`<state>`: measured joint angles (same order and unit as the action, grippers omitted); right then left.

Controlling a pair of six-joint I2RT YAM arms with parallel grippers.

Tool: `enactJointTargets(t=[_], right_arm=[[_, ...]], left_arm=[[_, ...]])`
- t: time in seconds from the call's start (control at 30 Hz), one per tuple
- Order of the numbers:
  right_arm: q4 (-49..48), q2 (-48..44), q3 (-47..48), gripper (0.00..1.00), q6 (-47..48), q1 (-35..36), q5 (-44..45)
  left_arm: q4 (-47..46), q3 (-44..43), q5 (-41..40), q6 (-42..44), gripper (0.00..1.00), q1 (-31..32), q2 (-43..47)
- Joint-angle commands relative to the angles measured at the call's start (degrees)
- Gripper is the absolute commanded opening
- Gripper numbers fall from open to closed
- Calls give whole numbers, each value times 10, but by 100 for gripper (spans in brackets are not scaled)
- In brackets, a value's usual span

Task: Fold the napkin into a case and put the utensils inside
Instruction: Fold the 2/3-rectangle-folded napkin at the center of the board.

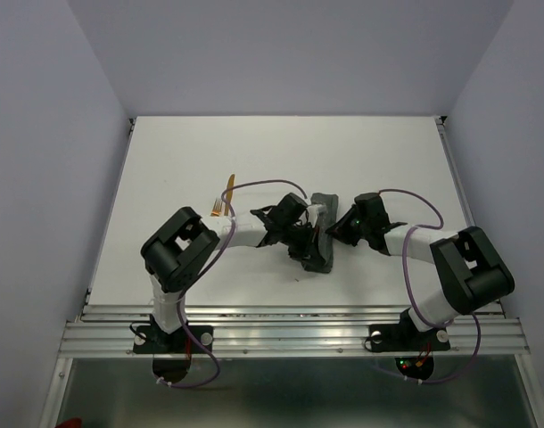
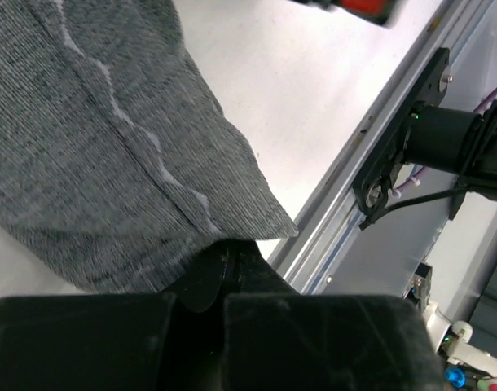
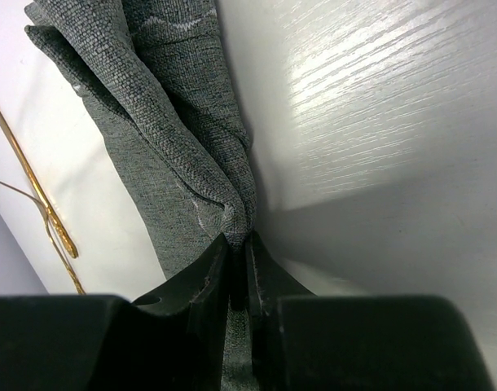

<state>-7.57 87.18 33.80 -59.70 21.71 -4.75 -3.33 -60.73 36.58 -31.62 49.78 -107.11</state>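
Left gripper (image 2: 220, 273) and right gripper (image 3: 236, 244) each pinch a thin edge of the napkin (image 1: 325, 203); uneven pulling could slip it free and spoil the fold.

Napkin (image 1: 323, 234): dark grey woven cloth with a pale wavy hem stitch (image 2: 110, 77). Bunched into a narrow, layered strip mid-table, running near-to-far. Folds creased and loose, not flat (image 3: 175, 122).
Utensils (image 1: 226, 198): two thin orange-gold pieces, one a fork. Lying close together on bare table left of napkin, apart from it, not inside.
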Motion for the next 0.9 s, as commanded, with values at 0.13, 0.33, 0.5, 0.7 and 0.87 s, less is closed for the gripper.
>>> enactJointTargets(t=[0.13, 0.33, 0.5, 0.7, 0.87], right_arm=[[18, 1, 7, 18, 14, 1, 15], [17, 4, 12, 18, 19, 1, 13], [17, 5, 13, 18, 19, 1, 12], [18, 12, 15, 18, 21, 1, 12], [17, 12, 17, 20, 23, 1, 11]], left_arm=[[65, -10, -5, 59, 0, -7, 142], [25, 22, -26, 17, 0, -57, 156], [18, 4, -56, -6, 0, -69, 77], [-27, 2, -30, -15, 0, -46, 34], [-57, 4, 0, -25, 0, -43, -16]])
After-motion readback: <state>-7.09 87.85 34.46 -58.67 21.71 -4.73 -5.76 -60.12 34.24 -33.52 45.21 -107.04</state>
